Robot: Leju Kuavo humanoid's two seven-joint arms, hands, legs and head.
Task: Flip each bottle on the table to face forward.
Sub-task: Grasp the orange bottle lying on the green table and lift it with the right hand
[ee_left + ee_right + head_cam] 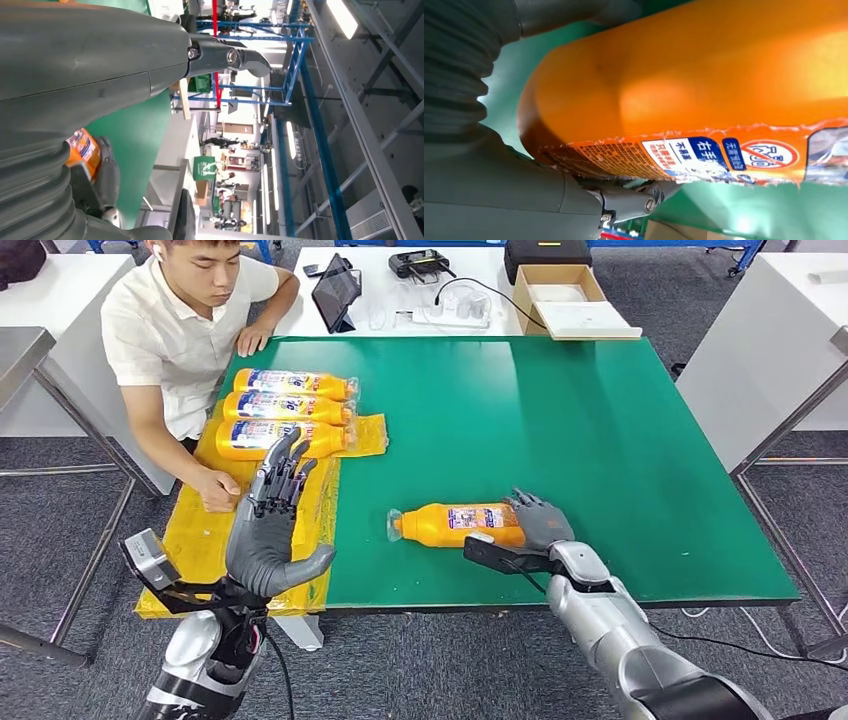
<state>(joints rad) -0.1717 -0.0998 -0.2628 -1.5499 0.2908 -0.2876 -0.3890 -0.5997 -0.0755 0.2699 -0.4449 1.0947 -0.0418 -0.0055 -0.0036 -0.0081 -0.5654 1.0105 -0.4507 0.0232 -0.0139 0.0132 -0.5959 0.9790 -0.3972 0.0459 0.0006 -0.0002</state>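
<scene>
Green table [560, 420], yellow sheet [205, 530] over its left edge carrying three orange bottles [290, 410] in a row, fourth bottle [455, 525] lying near front edge

The green desk [560, 420] is seen from high up in the head view, looking forward and down. The right wrist view is pressed close against an orange bottle [704, 85]. That bottle [460, 524] is shared with the head view.

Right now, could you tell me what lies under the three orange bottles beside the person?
The three orange bottles lie side by side on a yellow sheet spread over the green table. What the sheet covers beneath them cannot be seen, and the raised left hand hides part of it.
</scene>
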